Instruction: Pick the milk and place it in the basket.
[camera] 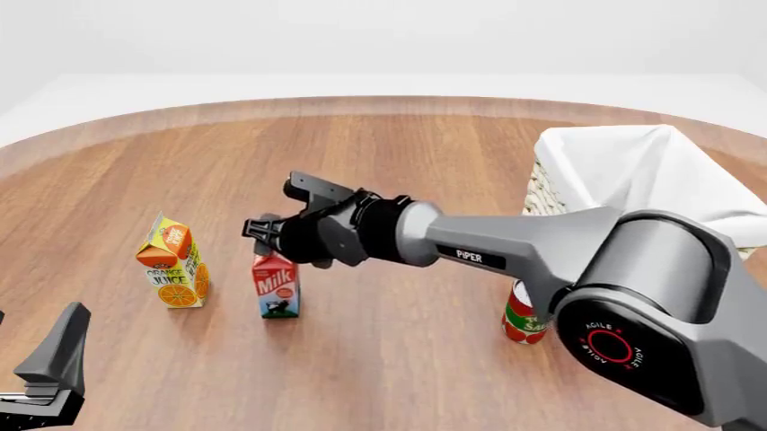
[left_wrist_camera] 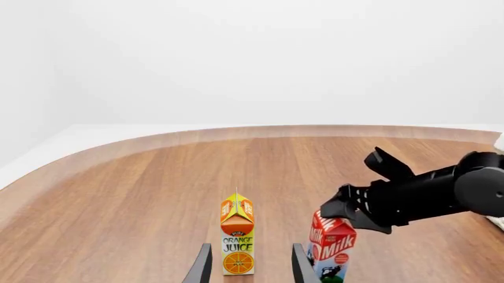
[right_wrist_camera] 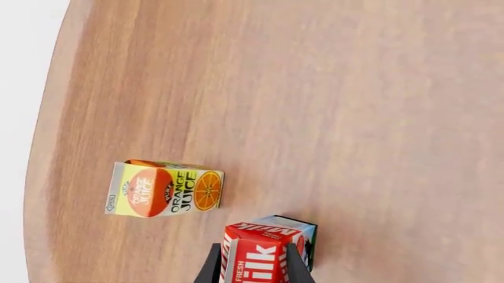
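your right gripper [camera: 271, 235] hangs just over the milk [camera: 277, 287], and in the right wrist view its fingers [right_wrist_camera: 211, 268] sit on either side of the carton's red top [right_wrist_camera: 256, 256]; you can't tell from the pictures whether they are pressing on it. the milk stands upright on the table [camera: 396, 162], just right of the juice [camera: 175, 262], the two close but not touching. the basket [camera: 635, 171] is well right of the milk, toward the far side, behind your right arm. a red can [camera: 523, 316] stands near the basket's front, partly hidden by that arm. your left gripper [left_wrist_camera: 248, 268] is low and near you, left of the juice, jaws parted and holding nothing, the juice showing between them.
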Robot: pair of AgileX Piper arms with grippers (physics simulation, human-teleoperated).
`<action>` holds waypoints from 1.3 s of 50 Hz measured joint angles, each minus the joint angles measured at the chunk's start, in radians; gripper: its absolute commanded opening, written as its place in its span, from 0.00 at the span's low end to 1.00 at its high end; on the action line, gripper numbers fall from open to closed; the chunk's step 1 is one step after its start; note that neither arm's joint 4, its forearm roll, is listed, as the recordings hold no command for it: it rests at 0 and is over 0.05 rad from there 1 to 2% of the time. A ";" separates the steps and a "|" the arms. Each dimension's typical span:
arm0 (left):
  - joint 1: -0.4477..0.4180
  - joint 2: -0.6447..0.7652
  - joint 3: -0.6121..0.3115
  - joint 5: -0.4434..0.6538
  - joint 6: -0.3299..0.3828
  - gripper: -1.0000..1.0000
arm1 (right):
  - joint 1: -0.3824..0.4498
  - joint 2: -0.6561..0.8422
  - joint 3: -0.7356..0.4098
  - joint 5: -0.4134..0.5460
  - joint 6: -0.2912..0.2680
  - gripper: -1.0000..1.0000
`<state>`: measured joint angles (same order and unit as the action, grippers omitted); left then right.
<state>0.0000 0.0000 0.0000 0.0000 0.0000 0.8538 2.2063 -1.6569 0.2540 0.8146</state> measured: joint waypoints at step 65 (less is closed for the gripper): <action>0.000 0.000 0.000 0.000 0.000 1.00 | -0.031 -0.125 0.072 -0.003 -0.034 0.00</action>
<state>0.0000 0.0000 0.0000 0.0000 0.0000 0.8232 2.0810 -1.5844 0.2507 0.7809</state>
